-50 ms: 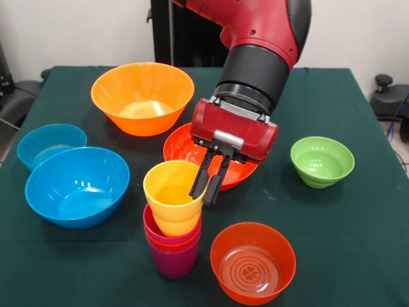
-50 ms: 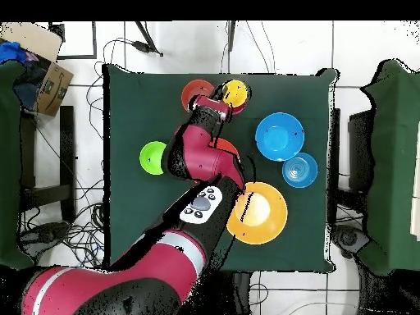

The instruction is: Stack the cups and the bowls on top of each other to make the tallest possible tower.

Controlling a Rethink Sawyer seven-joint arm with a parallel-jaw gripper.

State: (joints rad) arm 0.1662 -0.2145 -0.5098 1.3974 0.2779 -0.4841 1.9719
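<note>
The gripper (image 1: 206, 192) stands over the rim of the yellow cup (image 1: 171, 198), the top piece of the tower (image 1: 172, 230). Its two fingers are drawn close together at the rim's right side. One appears to pass inside the cup and one outside, so they seem to pinch the cup wall. The yellow cup sits slightly tilted in the crimson cup (image 1: 167, 234) directly below it. An orange rim and the purple cup (image 1: 172, 262) form the base.

Step in hand, as judged: seating the yellow cup on the tower, or releasing it. All four cups are already nested in one column.

Positions relative to the gripper:
- Directly behind it: the shallow red bowl (image 1: 182, 148).
- Below and in front: the translucent orange bowl (image 1: 253, 262).
- To the picture's right: the green bowl (image 1: 322, 161).
- To the picture's left: the large blue bowl (image 1: 77, 185) and the small blue bowl (image 1: 50, 143).
- Far behind: the large orange bowl (image 1: 142, 96).

Next move, as judged: spread the fingers and lift straight up. Sideways drag could tip the narrow column. The bowls remain unstacked on the table (image 1: 358, 243).
</note>
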